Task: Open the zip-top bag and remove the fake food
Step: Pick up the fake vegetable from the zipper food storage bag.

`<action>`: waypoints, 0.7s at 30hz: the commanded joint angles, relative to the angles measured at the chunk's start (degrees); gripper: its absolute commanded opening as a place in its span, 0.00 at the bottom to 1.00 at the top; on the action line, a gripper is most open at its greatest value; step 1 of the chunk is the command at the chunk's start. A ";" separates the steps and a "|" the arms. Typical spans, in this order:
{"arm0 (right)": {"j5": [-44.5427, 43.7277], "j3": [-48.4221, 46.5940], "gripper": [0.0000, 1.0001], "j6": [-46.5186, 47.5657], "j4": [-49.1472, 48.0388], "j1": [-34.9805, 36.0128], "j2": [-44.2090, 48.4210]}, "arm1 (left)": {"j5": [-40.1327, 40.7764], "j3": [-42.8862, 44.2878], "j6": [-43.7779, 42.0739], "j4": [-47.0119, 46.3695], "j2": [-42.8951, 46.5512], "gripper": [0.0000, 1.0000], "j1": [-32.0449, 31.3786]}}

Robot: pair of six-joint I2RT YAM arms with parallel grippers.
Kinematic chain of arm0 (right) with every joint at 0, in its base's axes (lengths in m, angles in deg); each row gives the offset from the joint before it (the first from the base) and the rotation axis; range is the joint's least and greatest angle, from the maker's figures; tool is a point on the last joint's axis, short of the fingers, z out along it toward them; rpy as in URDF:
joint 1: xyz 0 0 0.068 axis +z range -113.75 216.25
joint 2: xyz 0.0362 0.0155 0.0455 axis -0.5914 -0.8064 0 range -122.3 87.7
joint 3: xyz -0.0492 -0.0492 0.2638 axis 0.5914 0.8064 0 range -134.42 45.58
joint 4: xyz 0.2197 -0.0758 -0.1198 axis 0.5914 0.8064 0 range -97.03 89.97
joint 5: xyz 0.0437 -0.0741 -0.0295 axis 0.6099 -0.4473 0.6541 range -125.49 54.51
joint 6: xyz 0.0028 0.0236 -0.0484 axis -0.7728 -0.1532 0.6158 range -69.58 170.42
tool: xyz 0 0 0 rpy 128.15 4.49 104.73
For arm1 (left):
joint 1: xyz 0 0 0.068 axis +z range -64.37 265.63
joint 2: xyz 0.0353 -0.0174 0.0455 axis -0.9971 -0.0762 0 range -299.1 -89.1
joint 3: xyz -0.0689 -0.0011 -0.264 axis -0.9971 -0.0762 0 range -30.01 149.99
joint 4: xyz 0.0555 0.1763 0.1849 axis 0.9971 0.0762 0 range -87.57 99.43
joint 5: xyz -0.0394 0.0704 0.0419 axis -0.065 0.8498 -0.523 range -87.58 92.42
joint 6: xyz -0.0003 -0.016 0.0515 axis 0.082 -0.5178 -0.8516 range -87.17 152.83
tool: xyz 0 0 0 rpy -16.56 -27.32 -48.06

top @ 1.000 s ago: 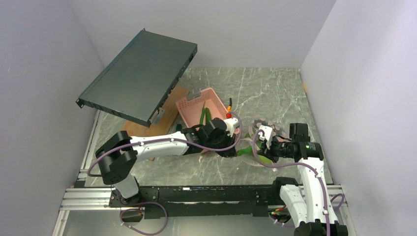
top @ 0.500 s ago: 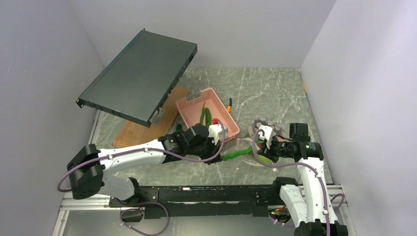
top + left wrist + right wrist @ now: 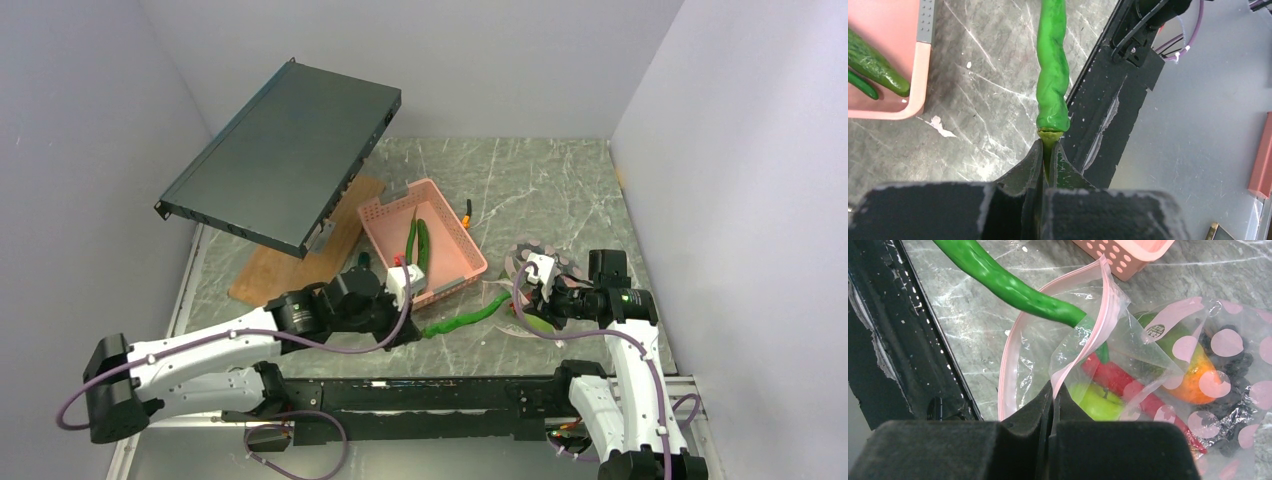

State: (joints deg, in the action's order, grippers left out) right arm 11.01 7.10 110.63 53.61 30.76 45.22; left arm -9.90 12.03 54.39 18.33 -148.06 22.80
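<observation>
Left jaws pinch green pod (image 3: pixel 1053 80); right jaws clamp zip-top bag (image 3: pixel 1040 352) rim (apple (image 3: pixel 1095 402), pod tip inside).

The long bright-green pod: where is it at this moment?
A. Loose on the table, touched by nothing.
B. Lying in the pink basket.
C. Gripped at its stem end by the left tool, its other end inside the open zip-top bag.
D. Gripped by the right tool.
C: the left tool is shut on the stem of the pod, and the right wrist view shows its far end inside the mouth of the zip-top bag.
</observation>
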 commanded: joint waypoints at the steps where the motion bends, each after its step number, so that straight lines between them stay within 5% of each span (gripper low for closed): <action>1: 0.35 -0.63 0.00 -0.30 -1.99 0.18 -0.10 | -1.76 -1.25 -1.53 2.45 5.65 0.00 -0.28; 21: 0.19 -0.63 0.00 -0.67 -2.35 0.23 -0.17 | 1.72 -2.43 0.96 17.84 24.40 0.00 -0.27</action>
State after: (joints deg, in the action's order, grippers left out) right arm 10.88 7.10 110.17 52.87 30.76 45.00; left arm -10.97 8.84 53.56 33.87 -126.84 22.80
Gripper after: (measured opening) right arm 0.007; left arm 0.056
